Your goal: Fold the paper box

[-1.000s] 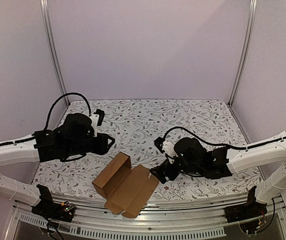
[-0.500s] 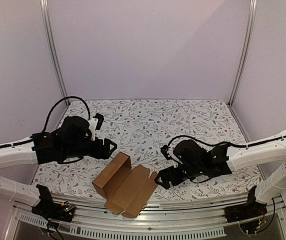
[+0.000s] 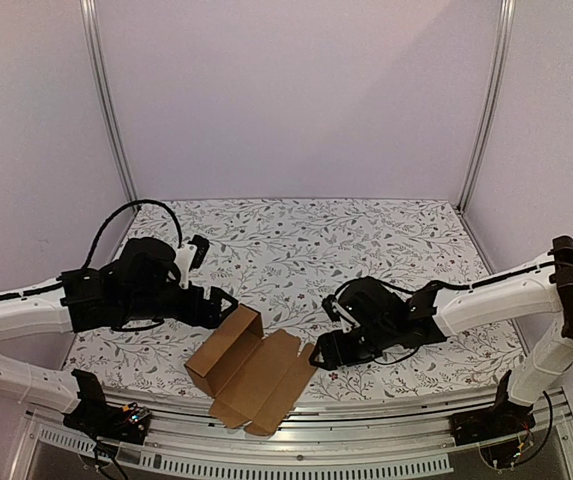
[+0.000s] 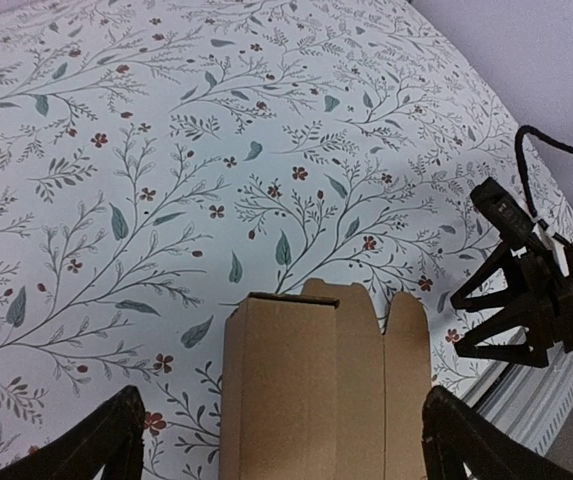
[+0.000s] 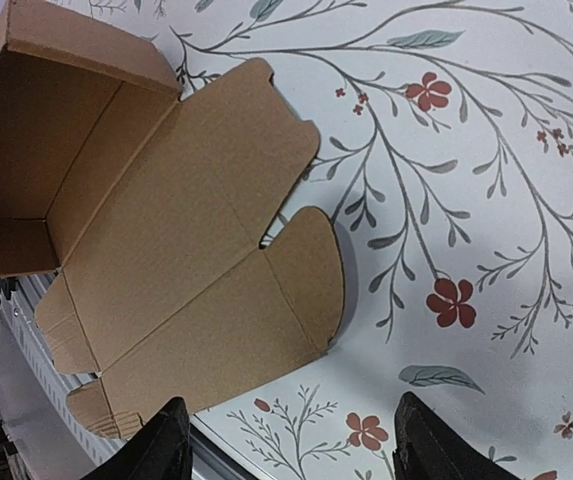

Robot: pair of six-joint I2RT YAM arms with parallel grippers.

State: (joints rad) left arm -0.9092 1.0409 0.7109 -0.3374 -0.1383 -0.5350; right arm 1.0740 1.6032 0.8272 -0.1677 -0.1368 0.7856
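**A:** From above, where was the paper box (image 3: 251, 375)?

**B:** It lay at the near edge of the table (image 3: 386, 240), half unfolded. One end stood up as walls, and the flat flaps reached over the front rail. The left gripper (image 3: 220, 303) hung just beside the raised wall's far corner. The right gripper (image 3: 323, 355) sat low, near the box's right flap.

**A:** Were the hands holding it?

**B:** From above I could not tell whether either one touched it.

**A:** And the left wrist camera?

**B:** Its fingers (image 4: 101, 445) were spread wide at the two bottom corners, with nothing clamped between them. The box's upright wall (image 4: 281, 380) showed in the gap below them. The right gripper was across from it, its jaws parted too.

**A:** The right wrist camera?

**B:** Its fingers (image 5: 161, 445) stood apart over the floral cloth, with nothing gripped. The box lay to their upper left, its rounded flap (image 5: 311, 270) nearest, and stayed clear of both fingertips.
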